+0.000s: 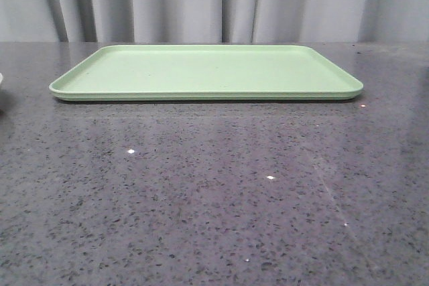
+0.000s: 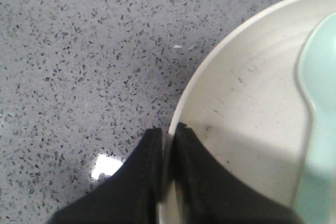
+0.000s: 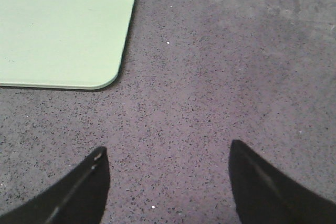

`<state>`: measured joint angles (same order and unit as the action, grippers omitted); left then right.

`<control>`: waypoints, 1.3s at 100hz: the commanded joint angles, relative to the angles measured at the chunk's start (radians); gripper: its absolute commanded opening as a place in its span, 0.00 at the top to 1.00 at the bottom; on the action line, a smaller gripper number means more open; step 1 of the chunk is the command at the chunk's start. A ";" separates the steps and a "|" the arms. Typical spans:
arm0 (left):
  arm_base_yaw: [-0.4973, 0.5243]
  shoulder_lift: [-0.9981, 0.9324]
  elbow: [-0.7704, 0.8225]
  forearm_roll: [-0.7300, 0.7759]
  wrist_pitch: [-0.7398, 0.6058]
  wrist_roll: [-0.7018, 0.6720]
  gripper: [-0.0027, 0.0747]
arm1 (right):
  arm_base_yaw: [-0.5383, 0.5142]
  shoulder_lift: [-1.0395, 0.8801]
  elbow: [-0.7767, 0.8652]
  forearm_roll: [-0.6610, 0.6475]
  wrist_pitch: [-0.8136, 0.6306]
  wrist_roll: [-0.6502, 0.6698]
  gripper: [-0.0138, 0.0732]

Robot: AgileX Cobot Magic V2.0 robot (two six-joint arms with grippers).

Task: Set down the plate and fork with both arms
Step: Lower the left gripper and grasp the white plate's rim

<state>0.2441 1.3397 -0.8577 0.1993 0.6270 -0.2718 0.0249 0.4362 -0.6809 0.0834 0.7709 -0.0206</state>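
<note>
Look at the left wrist view first: your left gripper (image 2: 168, 145) has its two black fingers (image 2: 149, 171) pressed on the rim of the plate (image 2: 247, 108), one finger outside the edge and one inside, so it is pinching the plate at its edge. The plate sits on the speckled grey table (image 2: 79, 66), cream inside, and only part of its round shows. A pale blue-green fork (image 2: 320, 103) lies in the plate, its rounded end toward the far rim, well apart from the fingers.

In the front view you see the light-green tray (image 1: 201, 72) lying flat on the table, toward the far side and roughly centred, in front of a grey curtain (image 1: 201, 1). A small pale sliver at the left edge of that view may be the plate, but you cannot tell for sure. Neither arm shows there.

Now the right wrist view: your right gripper (image 3: 168, 182) has its fingers spread wide with bare table between them, holding nothing. A rounded corner of the tray lies ahead of it and off to one side, apart from the fingers.

You can see the fork only in the left wrist view
</note>
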 commanded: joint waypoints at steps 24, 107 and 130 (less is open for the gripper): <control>0.002 -0.026 -0.031 -0.020 -0.006 -0.011 0.99 | -0.006 0.016 -0.023 0.004 -0.100 -0.001 0.28; 0.239 -0.145 -0.043 -0.625 0.053 0.412 0.99 | -0.006 0.016 -0.023 0.004 -0.153 -0.001 0.28; 0.239 -0.182 -0.130 -0.732 0.109 0.460 0.99 | -0.006 0.016 -0.023 0.004 -0.166 -0.001 0.28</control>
<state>0.4800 1.1998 -0.9175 -0.4436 0.7593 0.1715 0.0249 0.4362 -0.6809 0.0834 0.6908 -0.0206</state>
